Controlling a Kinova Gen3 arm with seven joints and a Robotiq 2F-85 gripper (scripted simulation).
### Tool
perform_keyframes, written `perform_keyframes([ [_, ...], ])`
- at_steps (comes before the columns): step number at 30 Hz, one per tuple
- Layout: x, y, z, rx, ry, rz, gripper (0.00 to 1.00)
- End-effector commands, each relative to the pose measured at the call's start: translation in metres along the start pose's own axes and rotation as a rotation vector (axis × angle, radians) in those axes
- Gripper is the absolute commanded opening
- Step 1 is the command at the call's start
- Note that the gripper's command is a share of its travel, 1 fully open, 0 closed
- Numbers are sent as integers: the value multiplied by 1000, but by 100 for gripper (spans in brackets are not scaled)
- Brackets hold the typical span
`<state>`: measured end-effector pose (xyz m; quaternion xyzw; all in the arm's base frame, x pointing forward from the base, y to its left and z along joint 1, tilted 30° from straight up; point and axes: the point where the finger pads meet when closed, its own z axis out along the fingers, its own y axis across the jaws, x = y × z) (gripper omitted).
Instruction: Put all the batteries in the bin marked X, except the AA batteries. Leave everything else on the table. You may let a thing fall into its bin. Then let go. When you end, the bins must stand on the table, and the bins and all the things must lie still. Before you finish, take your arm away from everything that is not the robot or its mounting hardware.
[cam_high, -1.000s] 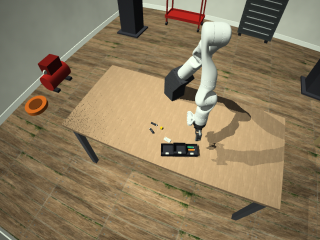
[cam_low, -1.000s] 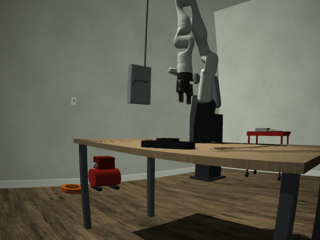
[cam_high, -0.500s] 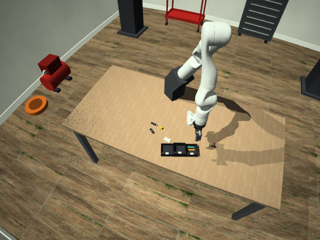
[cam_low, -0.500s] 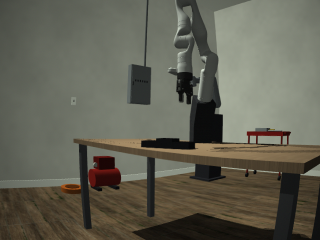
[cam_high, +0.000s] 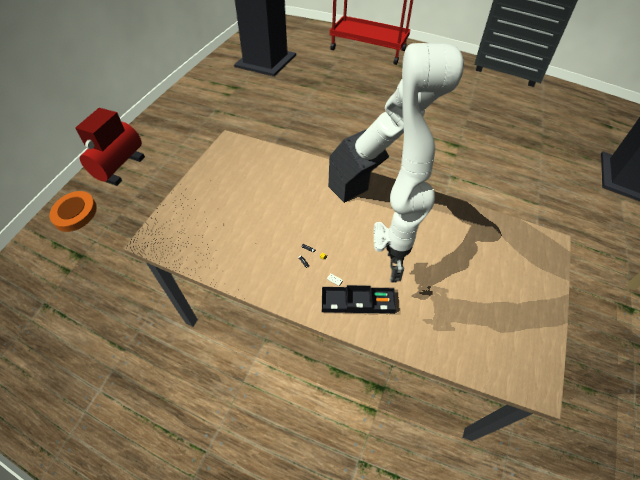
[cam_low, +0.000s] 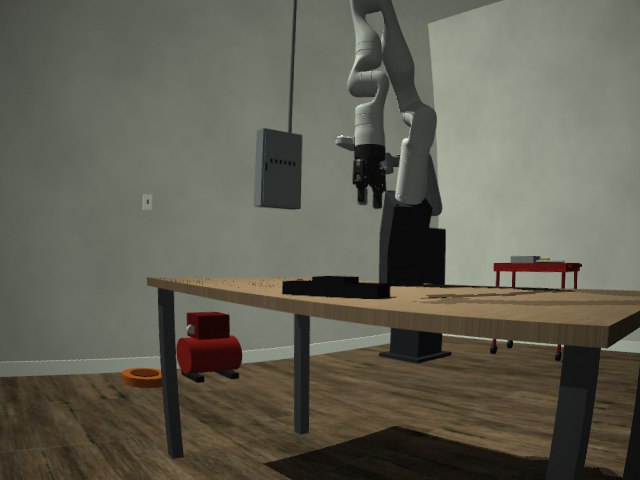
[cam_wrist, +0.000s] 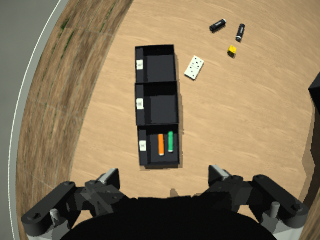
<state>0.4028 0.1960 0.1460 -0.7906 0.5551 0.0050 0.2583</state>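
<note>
Bin labels too small to read. Black three-bin tray (cam_wrist: 142, 112), frame center, holds orange battery (cam_wrist: 160, 143) and green battery (cam_wrist: 170, 140) in lowest compartment. Claw (cam_low: 370, 197) wide, empty, high above bench (cam_high: 258, 175).

A red compressor (cam_high: 108, 145) and an orange ring (cam_high: 72, 209) sit on the wooden floor beside the table (cam_high: 248, 180). A red cart (cam_high: 369, 29), a dark slatted rack (cam_high: 524, 36) and a black pillar (cam_high: 261, 33) stand along the far wall. A grey electrical box (cam_low: 278, 168) hangs there.
</note>
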Motion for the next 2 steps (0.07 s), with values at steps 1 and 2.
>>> perform_keyframes([
  [1,1,-1,-1,1,2,-3,100],
  [2,1,-1,-1,1,2,-3,100],
])
